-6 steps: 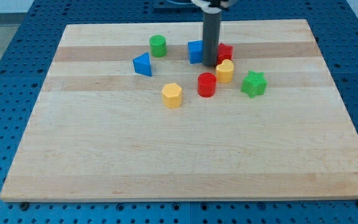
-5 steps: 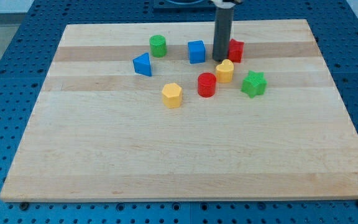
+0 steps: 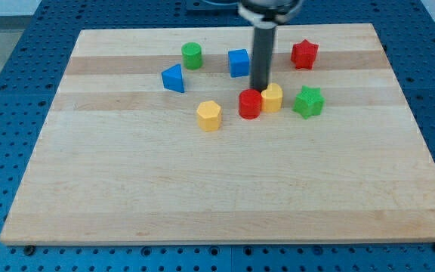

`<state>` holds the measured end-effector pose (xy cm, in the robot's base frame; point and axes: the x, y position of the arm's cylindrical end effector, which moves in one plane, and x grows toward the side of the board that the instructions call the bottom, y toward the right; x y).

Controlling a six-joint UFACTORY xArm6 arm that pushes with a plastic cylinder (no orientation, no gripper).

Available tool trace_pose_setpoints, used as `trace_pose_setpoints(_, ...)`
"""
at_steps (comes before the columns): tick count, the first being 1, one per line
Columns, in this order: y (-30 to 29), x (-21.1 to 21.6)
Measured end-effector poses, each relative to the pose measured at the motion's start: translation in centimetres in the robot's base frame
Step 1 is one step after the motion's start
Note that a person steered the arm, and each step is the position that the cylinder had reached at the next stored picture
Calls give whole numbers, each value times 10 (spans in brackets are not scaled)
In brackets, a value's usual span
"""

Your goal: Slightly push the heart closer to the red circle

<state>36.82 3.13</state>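
Nearest the view's bottom, the tabletop [image 3: 202,196] carries nothing. First thing up is the yellow hexagon block [image 3: 209,115], on its own, left of the main cluster.

Next row: red circle [image 3: 250,104], yellow heart [image 3: 272,97], green star [image 3: 307,101], left to right. The heart sits just beside the circle on its right, touching or all but touching; I cannot tell if a seam is left. The star is near the heart's far side, a little apart.

My tip [image 3: 260,89] rests just behind the pair, over the line where circle and heart meet. No fingers on this rig, only a bare rod, so nothing is held and there is no opening to report.

Risks as I judge them:
- The job looks close to done. Any firmer push now shoves the heart into the circle and slides the circle away, undoing the closeness.
- The tip is behind the seam. Driving toward the view's bottom could wedge between the two and split them.
- A push from off-centre could spin the heart toward the star.

Farther back: blue triangle [image 3: 174,78], blue cube [image 3: 239,62], green cylinder [image 3: 192,54], red star [image 3: 303,54], all well clear.
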Motion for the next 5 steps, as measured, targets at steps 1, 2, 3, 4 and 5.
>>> trace_pose_setpoints(1,-31,0)
trace_pose_setpoints(2,-72,17)
trace_pose_setpoints(3,-124,33)
trace_pose_setpoints(4,-165,4)
trace_pose_setpoints(5,-174,-44)
